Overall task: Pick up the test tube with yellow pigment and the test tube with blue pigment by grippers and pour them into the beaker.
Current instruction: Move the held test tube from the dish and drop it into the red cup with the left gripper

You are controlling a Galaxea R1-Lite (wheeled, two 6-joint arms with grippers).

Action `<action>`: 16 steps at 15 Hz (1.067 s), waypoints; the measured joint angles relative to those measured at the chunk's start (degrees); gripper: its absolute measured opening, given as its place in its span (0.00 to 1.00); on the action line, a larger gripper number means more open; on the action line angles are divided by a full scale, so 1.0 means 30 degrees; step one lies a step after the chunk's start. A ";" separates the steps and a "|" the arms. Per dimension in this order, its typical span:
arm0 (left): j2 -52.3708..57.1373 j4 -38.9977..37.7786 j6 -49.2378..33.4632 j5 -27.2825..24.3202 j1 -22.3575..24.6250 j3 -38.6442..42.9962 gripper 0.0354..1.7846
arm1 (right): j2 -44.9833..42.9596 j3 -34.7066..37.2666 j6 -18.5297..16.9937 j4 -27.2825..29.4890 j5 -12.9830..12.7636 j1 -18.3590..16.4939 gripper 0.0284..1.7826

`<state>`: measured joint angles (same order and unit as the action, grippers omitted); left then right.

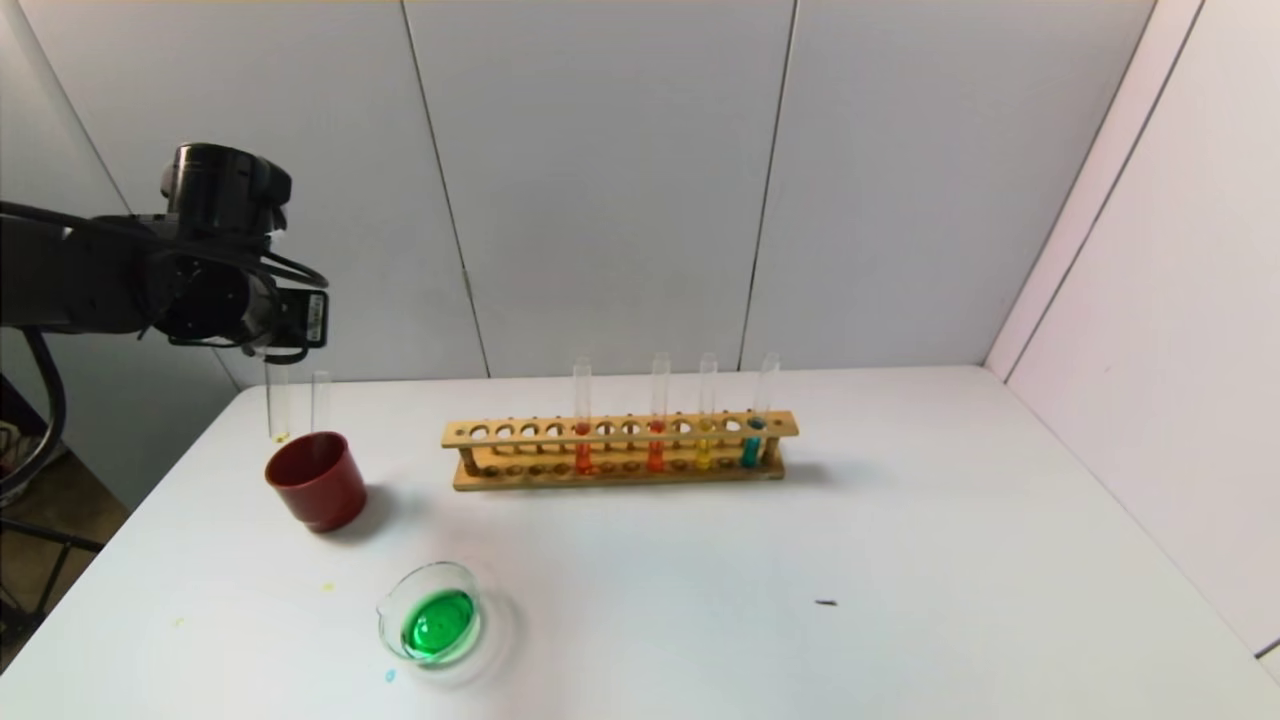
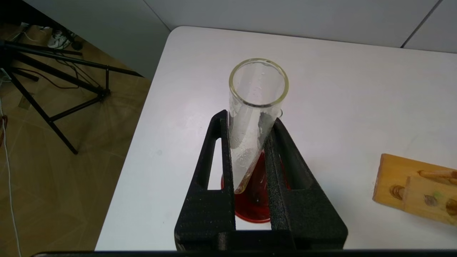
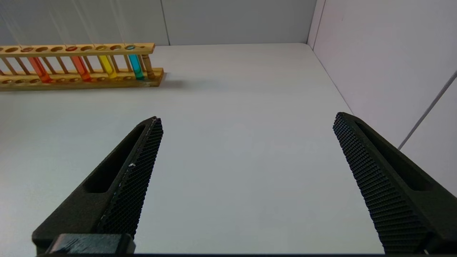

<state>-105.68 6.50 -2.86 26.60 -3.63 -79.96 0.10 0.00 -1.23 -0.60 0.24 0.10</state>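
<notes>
The left gripper (image 1: 285,345) hangs above and just behind the dark red cup (image 1: 317,480), its fingers (image 2: 214,160) clenched on an upright, nearly drained test tube (image 2: 251,121). A yellow trace remains at that tube's round bottom, which sits just over the cup's rim on the wall side. A second empty tube (image 1: 320,402) stands in the cup, beside the held one.

The beaker (image 1: 432,612) rests in front of the cup, toward the robot and a little to the rack side, well apart from it. It holds bright green liquid. Small yellow and blue spots mark the table (image 1: 900,560) near the beaker.

The wooden rack (image 1: 620,448) stands beyond the beaker, well to the right of the cup. It carries four upright tubes: two orange-red tubes (image 1: 582,440), a test tube with yellow pigment (image 1: 705,445), and a test tube with blue pigment (image 1: 755,440) at the end farthest from the cup.

The right gripper (image 3: 246,171) is out of the head view; its own camera shows it well above bare table, on the side of the rack away from the cup, fingers spread wide and holding nothing.
</notes>
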 joint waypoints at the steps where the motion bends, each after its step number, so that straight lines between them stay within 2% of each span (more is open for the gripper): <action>1: -0.0293 -0.0402 -0.0008 -0.0049 0.0073 0.0053 0.15 | 0.0000 0.0000 0.0008 0.0000 0.0000 -0.0008 0.98; 5: -0.0983 -0.1288 -0.0081 -0.0138 0.0158 0.0780 0.15 | 0.0000 0.0000 0.0008 0.0000 -0.0008 -0.0008 0.98; 9: -0.1414 -0.3726 0.0037 -0.0297 0.0219 0.2454 0.15 | 0.0000 0.0000 0.0008 0.0000 0.0000 -0.0008 0.98; 16: -0.1479 -0.5445 -0.0138 -0.0516 0.0431 0.4697 0.15 | 0.0000 0.0000 0.0000 0.0000 -0.0008 -0.0008 0.98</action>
<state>-110.12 -9.84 -3.28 25.05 -2.34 -65.87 0.10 0.00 -1.23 -0.60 0.22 0.07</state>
